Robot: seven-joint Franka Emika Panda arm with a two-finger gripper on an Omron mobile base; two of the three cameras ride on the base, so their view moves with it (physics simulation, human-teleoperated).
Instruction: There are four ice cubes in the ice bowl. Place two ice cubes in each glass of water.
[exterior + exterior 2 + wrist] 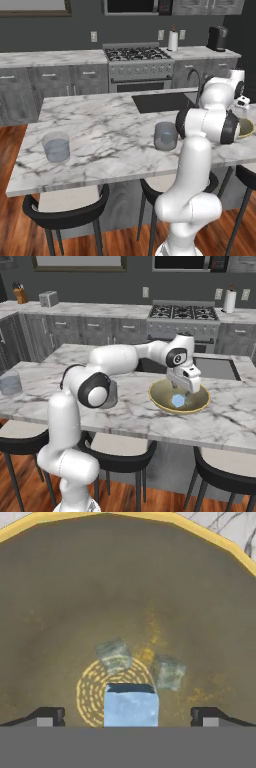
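Hand view: gripper (130, 717) over the wide yellowish-tan ice bowl (60, 592).
Jaws spread apart, empty; a pale-blue translucent ice cube (131, 706) lies between them, two cubes beyond.

This is a home kitchen. A gas stove (137, 54) with a paper towel roll (173, 40) beside it stands against the back wall, beyond a marble island bench (100, 135) with a sink (217, 368). Black stools (65, 210) line its near side above a wooden floor (12, 220).
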